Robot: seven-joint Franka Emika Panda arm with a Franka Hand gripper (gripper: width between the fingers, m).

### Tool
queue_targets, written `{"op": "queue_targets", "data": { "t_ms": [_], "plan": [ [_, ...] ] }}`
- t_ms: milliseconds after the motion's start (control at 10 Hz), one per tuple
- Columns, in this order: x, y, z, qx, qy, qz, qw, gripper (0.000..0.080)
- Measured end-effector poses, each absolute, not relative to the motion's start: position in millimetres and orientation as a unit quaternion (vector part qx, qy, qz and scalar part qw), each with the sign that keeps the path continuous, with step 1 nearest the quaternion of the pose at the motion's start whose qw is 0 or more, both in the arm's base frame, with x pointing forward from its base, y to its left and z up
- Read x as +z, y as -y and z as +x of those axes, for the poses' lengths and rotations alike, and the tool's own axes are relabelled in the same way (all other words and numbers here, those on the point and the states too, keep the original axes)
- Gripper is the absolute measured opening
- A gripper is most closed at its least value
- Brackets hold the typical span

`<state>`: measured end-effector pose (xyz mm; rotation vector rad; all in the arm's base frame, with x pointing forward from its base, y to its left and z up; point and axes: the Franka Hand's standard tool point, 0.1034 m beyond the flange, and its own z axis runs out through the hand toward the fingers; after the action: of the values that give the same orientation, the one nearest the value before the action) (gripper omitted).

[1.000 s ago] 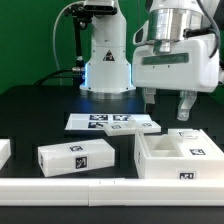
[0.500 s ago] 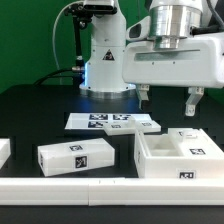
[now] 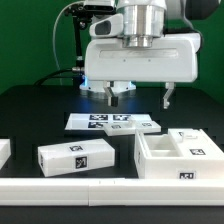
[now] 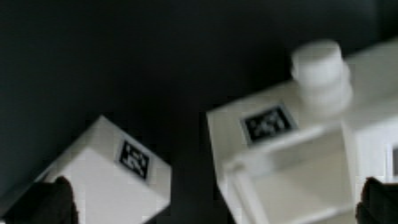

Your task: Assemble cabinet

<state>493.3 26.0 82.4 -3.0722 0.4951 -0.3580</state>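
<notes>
The cabinet (image 3: 178, 158) is a hollow white box with tags, lying at the front of the exterior view's right. In the wrist view its tagged face (image 4: 267, 123) and a small round white knob (image 4: 320, 66) show. My gripper (image 3: 139, 96) hangs open and empty above the table, over the marker board area and to the exterior view's left of the cabinet. In the wrist view the gripper (image 4: 210, 205) has its dark fingertips (image 4: 45, 205) wide apart, with nothing between them.
A smaller long white block (image 3: 75, 155) with tags lies to the exterior view's left of the cabinet and also shows in the wrist view (image 4: 116, 165). The marker board (image 3: 113, 123) lies behind it. Another white part (image 3: 3, 151) sits at the far left edge. A white rail (image 3: 70, 186) runs along the front.
My gripper has moved toward the exterior view's left, from above the cabinet to above the marker board. It stays open. The parts have not moved.
</notes>
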Motion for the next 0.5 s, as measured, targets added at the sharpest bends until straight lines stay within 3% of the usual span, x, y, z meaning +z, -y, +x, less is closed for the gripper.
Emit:
{"op": "queue_targets", "data": {
  "t_ms": [300,500],
  "plan": [
    [82.9,-23,496,-0.113,-0.060,-0.992,-0.013,0.0797],
    [69.9,-18,478,-0.072,-0.011,-0.997,-0.011,0.0797]
  ]
}}
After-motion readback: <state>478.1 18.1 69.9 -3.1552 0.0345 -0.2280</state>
